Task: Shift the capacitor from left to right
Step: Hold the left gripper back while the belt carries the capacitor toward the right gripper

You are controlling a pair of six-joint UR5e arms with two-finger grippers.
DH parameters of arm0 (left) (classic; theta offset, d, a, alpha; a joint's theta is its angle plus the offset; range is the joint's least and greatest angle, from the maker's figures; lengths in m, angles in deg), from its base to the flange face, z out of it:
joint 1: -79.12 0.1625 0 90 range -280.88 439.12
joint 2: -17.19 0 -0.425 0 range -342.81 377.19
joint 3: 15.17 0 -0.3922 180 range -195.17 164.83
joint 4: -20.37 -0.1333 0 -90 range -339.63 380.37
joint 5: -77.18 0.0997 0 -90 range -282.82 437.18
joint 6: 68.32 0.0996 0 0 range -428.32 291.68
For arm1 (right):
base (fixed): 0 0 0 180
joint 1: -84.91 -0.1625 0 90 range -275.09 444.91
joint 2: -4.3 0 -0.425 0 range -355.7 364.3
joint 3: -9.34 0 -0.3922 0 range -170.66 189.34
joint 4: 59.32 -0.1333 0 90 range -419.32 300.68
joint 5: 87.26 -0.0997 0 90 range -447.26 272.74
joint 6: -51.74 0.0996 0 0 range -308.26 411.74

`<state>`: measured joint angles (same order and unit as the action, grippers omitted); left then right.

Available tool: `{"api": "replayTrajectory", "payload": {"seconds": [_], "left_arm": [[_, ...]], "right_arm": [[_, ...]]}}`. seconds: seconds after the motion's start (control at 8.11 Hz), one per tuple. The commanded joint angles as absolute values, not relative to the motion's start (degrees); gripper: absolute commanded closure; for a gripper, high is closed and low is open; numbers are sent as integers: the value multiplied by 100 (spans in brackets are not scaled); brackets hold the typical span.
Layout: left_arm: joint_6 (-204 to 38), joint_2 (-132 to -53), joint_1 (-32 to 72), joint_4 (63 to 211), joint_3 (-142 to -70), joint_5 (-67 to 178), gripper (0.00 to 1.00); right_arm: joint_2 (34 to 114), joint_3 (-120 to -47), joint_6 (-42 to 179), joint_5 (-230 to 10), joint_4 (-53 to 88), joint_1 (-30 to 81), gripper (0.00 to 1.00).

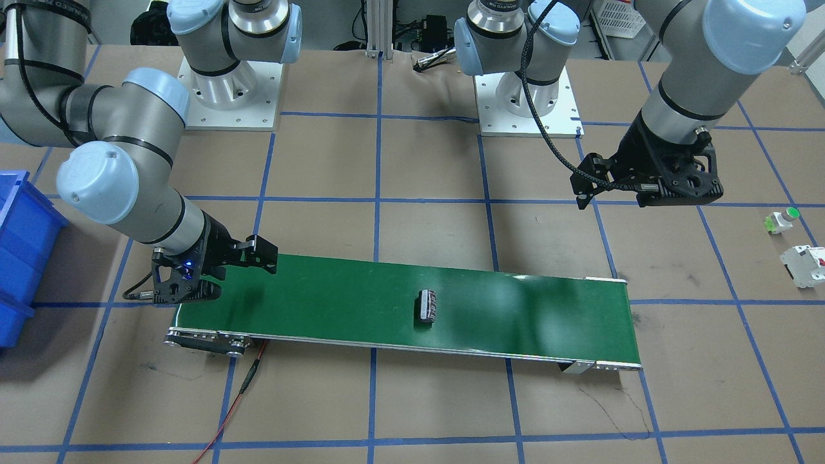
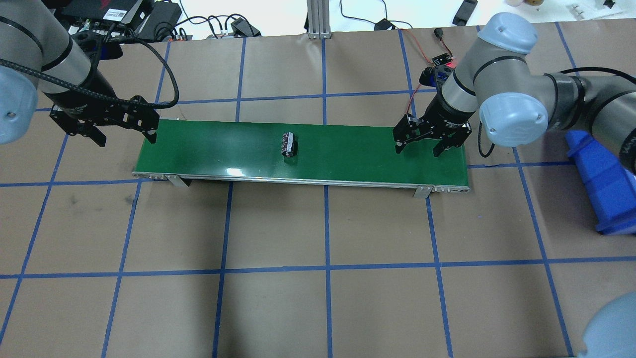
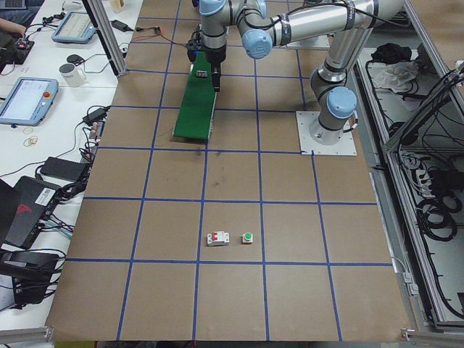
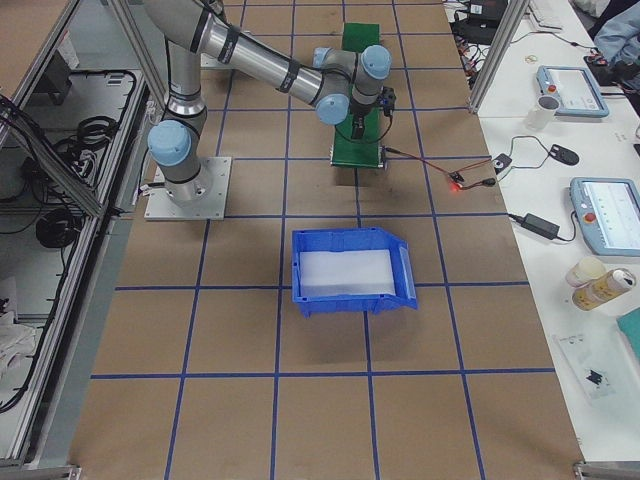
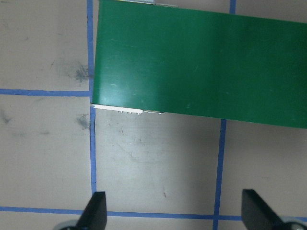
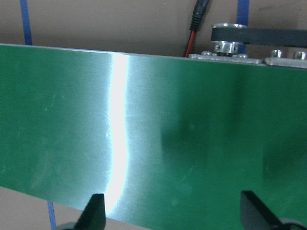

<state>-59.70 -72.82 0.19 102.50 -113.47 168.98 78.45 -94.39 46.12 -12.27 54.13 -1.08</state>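
Overhead exterior view first: finds the capacitor (image 2: pixel 289 144) lying on its side near the middle of the green conveyor belt (image 2: pixel 357 151), touched by nothing and well apart from both arms. Puts the left pincer (image 2: pixel 125 135) just off the belt's left end over bare tabletop (image 2: pixel 323 223), fingers spread and empty, and the right pincer (image 2: pixel 420 148) above the belt's right end, likewise spread and empty. Could miss the part if closing late on a running belt, roll or flick it over the belt edge by squeezing its rounded side, or scrape the belt by dropping too low. Notes a blue bin (image 2: pixel 601 174) beyond the right arm, a white block with a red mark (image 1: pixel 804 265) and a green-capped part (image 1: pixel 781 220) out past the left end, and a red cable (image 1: pixel 238 399); sees only bare belt between part and right pincer
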Motion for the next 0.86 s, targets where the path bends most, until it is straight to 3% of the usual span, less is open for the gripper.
{"api": "replayTrajectory", "payload": {"seconds": [0.0,0.74], "left_arm": [[-5962,-7281,19,10255,-11352,16911,0],[-5900,-7263,19,10237,-11386,16911,0]], "right_arm": [[7813,-9586,4602,-1440,5608,-79,0],[7813,-9586,4664,-1352,5617,-79,0]]}}
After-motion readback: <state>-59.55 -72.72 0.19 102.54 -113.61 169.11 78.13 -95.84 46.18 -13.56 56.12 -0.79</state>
